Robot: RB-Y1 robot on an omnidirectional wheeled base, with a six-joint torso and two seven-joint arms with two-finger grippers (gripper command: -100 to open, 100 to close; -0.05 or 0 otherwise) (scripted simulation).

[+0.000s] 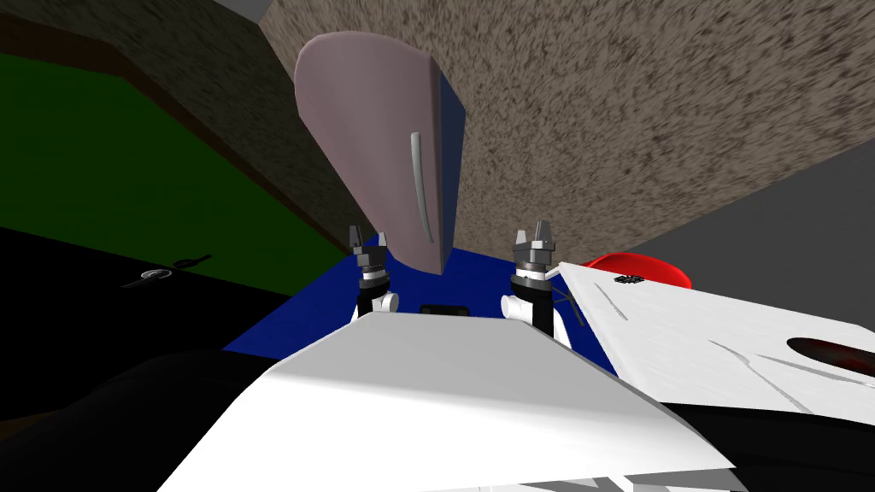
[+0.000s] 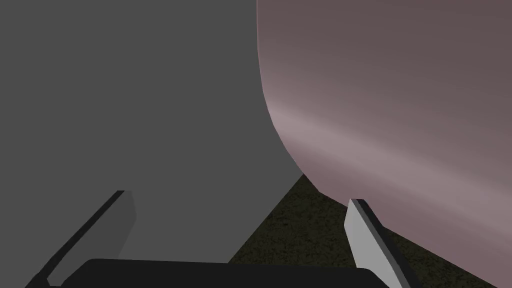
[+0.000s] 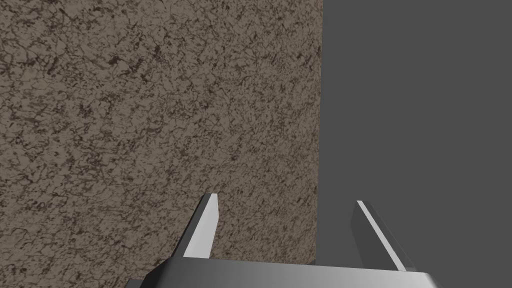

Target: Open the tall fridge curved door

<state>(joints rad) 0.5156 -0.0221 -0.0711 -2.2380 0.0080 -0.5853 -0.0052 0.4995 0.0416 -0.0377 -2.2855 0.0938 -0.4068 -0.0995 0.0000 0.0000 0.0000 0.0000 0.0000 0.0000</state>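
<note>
Most of what we see ahead is a speckled brown surface (image 1: 649, 111). Against it stands the tall fridge (image 1: 376, 145), with its curved mauve-grey door front toward us and a dark blue side toward our right. We judge the door not yet opened, since front and side meet with no gap that we can make out. On our right a flat white table (image 1: 701, 333) runs close alongside, with a rounded red thing (image 1: 641, 263) at its far end. On our left lies a green expanse (image 1: 111, 162), bordered by a black area.

The left tool (image 1: 366, 243) is raised near the fridge's lower end, its fingers (image 2: 367, 240) spread wide with nothing between them. Its wrist view shows the curved front close beside one finger. The right tool (image 1: 534, 237) is less widely open and empty, and it points past the blue side at brown and plain grey surfaces. Neither touches the fridge, and both look poised for an approach.

Smallest is the thin, light grey, slightly bowed handle (image 1: 419, 184), set along the door near the edge by the blue side. We take it that the hinge is at the far edge, so the door should swing toward our left. That side looks open, while the table's edge hems in the right.
</note>
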